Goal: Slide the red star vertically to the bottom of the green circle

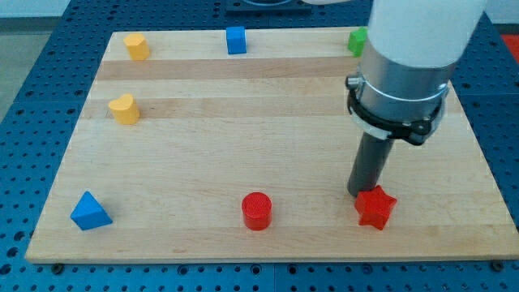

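My tip (362, 191) is resting just above the red star (375, 208), touching its upper left side, near the counter's (243, 122) bottom right corner. The green block (357, 40) is sitting at the top edge, partly hidden by the arm. No jaws here.

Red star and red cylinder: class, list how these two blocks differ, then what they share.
Shape: the red star has points, the red cylinder is round with a flat top. Place: the red star lies nearer the view's right, the red cylinder nearer the middle. My tip stands right at the red star, well apart from the red cylinder. Both are red, near the board's bottom edge.
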You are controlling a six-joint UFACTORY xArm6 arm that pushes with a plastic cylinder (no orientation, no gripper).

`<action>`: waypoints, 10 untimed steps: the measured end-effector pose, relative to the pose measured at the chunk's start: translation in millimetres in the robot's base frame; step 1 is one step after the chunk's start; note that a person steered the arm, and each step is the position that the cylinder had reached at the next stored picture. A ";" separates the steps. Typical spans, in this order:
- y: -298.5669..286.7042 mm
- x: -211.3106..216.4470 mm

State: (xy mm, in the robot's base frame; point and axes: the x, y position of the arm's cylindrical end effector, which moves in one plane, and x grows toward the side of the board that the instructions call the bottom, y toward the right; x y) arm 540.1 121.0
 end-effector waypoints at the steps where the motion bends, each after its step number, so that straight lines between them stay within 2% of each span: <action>1: 15.8 0.0; 4: -42.0 4.1; 5: -32.5 24.3; 10: 11.7 23.7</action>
State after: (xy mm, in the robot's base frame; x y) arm 563.8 132.6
